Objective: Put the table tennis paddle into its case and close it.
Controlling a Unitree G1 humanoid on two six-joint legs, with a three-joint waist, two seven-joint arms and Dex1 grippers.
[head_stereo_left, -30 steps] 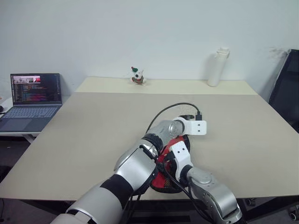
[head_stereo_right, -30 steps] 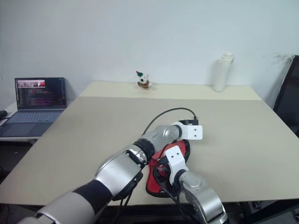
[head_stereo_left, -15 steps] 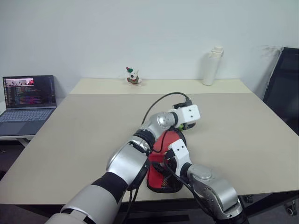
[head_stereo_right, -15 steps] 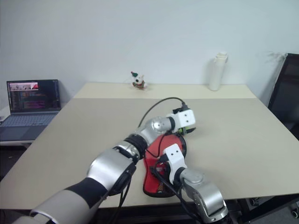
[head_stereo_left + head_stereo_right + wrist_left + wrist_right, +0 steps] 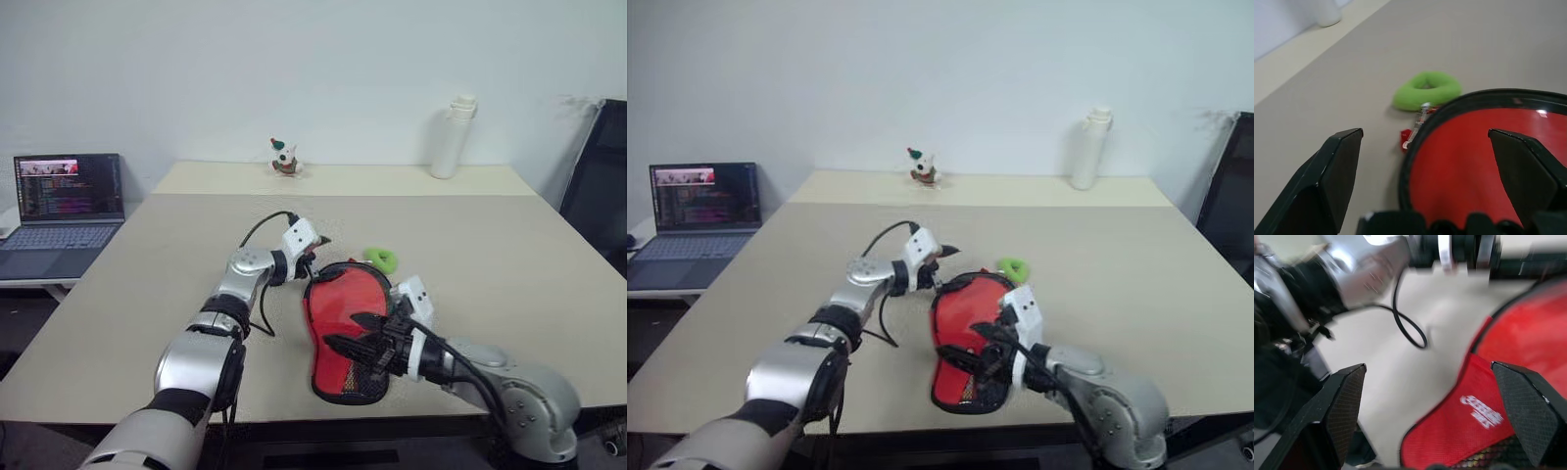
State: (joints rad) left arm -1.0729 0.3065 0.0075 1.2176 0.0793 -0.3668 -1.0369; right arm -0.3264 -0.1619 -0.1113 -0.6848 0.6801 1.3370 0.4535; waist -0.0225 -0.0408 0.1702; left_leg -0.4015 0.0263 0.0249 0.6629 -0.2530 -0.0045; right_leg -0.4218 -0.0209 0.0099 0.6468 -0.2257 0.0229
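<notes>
The case (image 5: 345, 323) lies flat near the table's front edge. It is red with black edging, with a black mesh part (image 5: 355, 382) at its near end and a white logo (image 5: 1481, 409). Its zip pull (image 5: 1420, 120) points toward a small green ring. The paddle is hidden; I cannot tell whether it is inside. My left gripper (image 5: 315, 249) is open just beyond the case's far left rim, not touching it. My right gripper (image 5: 355, 335) is open, hovering above the case's near half with nothing between its fingers.
A green ring (image 5: 380, 258) lies just past the case's far end. At the table's back edge stand a white bottle (image 5: 453, 137) and a small toy figure (image 5: 284, 157). A laptop (image 5: 64, 201) sits on a side table to the left, and a black chair (image 5: 602, 186) is on the right.
My left arm has swung left off the case and its gripper has opened wider. My right gripper has lifted and turned. The case and green ring now show uncovered.
</notes>
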